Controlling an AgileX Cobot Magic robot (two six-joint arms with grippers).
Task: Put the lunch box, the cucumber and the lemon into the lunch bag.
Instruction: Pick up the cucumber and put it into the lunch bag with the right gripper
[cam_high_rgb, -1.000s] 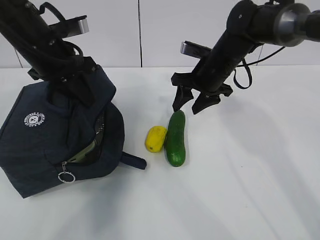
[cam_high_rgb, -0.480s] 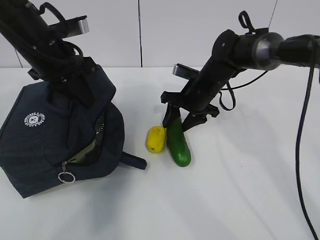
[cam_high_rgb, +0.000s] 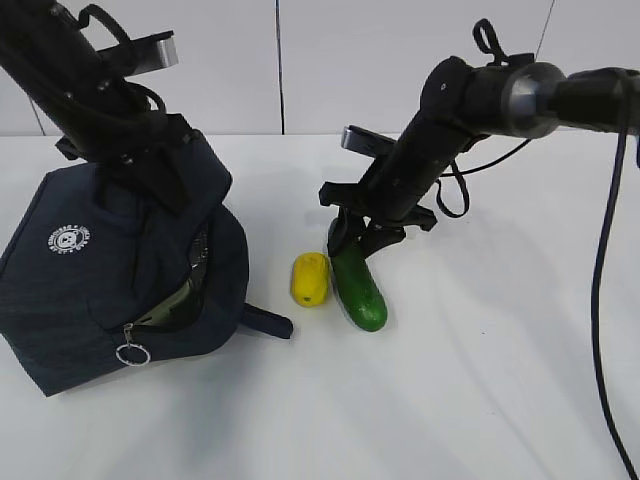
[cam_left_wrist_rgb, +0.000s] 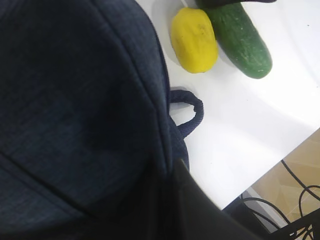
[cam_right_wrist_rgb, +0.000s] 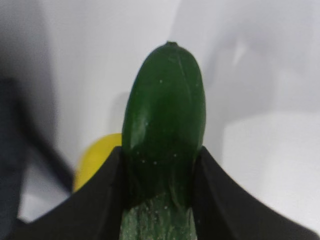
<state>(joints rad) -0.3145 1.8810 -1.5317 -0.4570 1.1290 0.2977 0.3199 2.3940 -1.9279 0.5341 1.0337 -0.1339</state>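
cucumber (cam_right_wrist_rgb: 164, 125) sits pinched between the right gripper (cam_high_rgb: 355, 238) fingers, lemon (cam_high_rgb: 310, 278) just beside them on the table. left gripper, pressed together, holds the lunch bag (cam_high_rgb: 110, 270) fabric. neither is bagged; lunch box not visible.

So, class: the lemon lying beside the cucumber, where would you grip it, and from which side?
Grip the lemon across its narrow middle, coming from above. It lies flat on the table, oval, long axis running away from the camera. The cucumber crowds its right flank, so one finger would probably have to slip into that tight gap.
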